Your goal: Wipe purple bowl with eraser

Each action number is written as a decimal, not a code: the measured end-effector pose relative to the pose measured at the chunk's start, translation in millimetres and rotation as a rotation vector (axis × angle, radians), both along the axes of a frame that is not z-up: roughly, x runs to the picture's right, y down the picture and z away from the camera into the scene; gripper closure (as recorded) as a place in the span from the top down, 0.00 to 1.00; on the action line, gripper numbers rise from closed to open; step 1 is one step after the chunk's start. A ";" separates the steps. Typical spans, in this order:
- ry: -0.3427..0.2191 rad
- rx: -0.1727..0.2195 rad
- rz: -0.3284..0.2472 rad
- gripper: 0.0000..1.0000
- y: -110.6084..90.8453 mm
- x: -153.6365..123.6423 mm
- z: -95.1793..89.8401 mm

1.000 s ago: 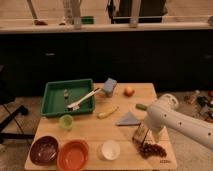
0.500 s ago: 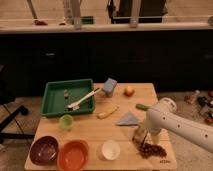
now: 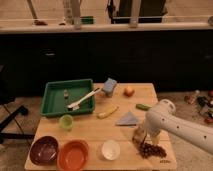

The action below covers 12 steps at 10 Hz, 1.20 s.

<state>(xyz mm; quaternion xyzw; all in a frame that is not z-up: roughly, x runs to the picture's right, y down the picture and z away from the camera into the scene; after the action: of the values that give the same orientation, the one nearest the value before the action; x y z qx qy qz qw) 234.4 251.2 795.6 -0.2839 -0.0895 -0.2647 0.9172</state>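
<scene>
The purple bowl (image 3: pixel 44 150) sits at the table's front left corner, next to the orange bowl (image 3: pixel 73 155). My gripper (image 3: pixel 140 135) hangs from the white arm (image 3: pixel 175 125) at the front right of the table, far from the purple bowl. It is low over a small tan block with dark edges, the eraser (image 3: pixel 137 132), which lies just in front of the grey triangular cloth (image 3: pixel 128 119). The gripper partly covers the eraser.
A white bowl (image 3: pixel 110 149) stands right of the orange bowl and a green cup (image 3: pixel 66 122) behind it. A green tray (image 3: pixel 54 102) holds a brush (image 3: pixel 82 100). A blue-grey block (image 3: pixel 109 86), an orange fruit (image 3: pixel 129 91), a banana (image 3: pixel 108 112) and grapes (image 3: pixel 152 150) are also there.
The arm has sunk slightly toward the table at the front right. The bowls and other objects have not moved.
</scene>
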 end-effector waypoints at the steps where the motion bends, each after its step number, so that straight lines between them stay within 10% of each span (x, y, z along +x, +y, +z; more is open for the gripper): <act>1: 0.010 0.015 0.006 0.80 -3.5 1.2 -4.7; 7: 0.008 0.083 -0.001 0.80 -19.8 1.8 -24.6; 12: -0.206 0.039 -0.177 0.80 -17.9 -14.5 -15.4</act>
<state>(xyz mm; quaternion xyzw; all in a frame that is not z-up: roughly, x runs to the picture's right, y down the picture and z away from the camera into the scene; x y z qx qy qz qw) 219.9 233.4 780.2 -0.2439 -0.1527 -0.3742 0.8816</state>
